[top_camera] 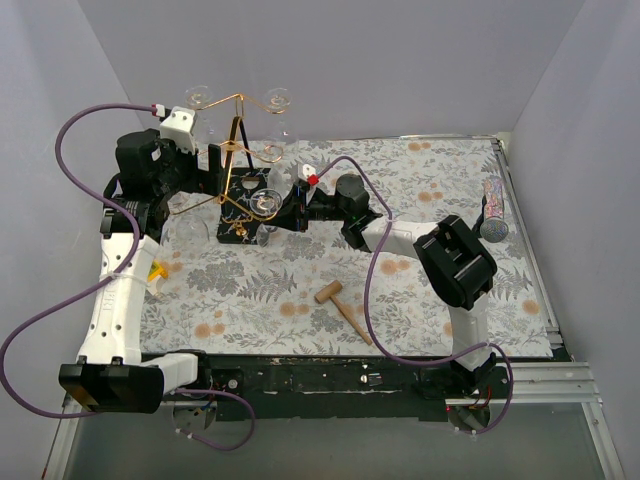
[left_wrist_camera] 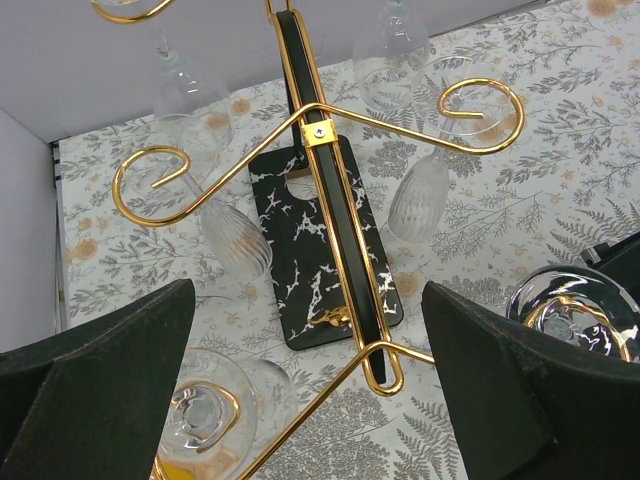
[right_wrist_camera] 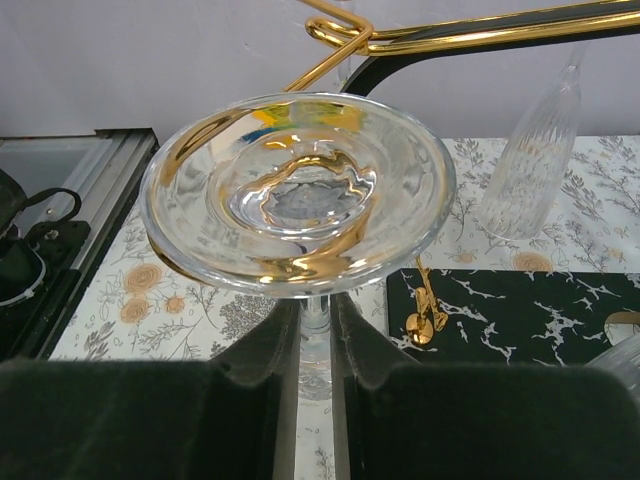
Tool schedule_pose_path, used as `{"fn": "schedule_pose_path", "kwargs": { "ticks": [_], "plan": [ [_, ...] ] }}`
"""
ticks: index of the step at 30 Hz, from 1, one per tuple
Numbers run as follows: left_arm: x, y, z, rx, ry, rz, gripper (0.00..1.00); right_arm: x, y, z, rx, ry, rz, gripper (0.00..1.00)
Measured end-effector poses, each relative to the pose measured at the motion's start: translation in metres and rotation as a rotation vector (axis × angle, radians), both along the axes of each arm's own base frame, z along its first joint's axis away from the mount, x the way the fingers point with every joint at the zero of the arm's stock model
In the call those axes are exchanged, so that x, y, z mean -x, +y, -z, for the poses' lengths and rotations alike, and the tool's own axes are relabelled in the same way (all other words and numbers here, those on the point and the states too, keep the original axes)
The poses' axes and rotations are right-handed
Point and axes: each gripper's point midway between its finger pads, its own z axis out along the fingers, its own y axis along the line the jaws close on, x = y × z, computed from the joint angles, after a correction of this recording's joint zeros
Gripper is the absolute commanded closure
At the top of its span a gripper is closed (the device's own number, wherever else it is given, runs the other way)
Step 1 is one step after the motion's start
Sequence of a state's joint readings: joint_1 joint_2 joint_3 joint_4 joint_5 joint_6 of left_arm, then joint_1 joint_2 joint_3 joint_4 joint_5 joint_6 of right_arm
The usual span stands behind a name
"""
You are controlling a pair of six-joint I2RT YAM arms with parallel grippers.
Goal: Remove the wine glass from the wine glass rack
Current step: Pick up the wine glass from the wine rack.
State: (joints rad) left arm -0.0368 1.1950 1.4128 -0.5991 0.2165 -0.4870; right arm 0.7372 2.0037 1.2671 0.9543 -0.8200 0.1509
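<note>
The wine glass rack [top_camera: 236, 150] stands at the back left on its black base [top_camera: 243, 190], with several glasses hanging upside down. My right gripper [top_camera: 284, 210] is shut on the stem [right_wrist_camera: 315, 312] of one wine glass [right_wrist_camera: 300, 190], just under its foot, which still rests on a gold scroll arm [right_wrist_camera: 470, 35]. That foot also shows in the left wrist view [left_wrist_camera: 575, 310]. My left gripper [left_wrist_camera: 310, 390] is open beside the rack, both fingers to the left of the central post [left_wrist_camera: 320, 170], touching nothing.
Other hanging glasses [left_wrist_camera: 420, 190] [left_wrist_camera: 235, 240] [left_wrist_camera: 205, 415] crowd the rack. A wooden mallet [top_camera: 343, 305] lies on the floral cloth at centre front. A patterned cylinder [top_camera: 494, 208] lies at the right edge. Grey walls enclose the back and sides.
</note>
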Motion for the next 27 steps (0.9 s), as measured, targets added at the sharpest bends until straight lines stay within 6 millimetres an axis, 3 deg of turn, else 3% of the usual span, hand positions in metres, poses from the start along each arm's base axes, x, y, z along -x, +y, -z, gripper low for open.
{"fn": "schedule_pose_path", "kwargs": {
  "ticks": [27],
  "plan": [
    [-0.001, -0.001, 0.01, 0.008, 0.016, 0.001, 0.02, 0.008, -0.002, -0.006, 0.009, -0.181, -0.024, 0.99]
  ]
}}
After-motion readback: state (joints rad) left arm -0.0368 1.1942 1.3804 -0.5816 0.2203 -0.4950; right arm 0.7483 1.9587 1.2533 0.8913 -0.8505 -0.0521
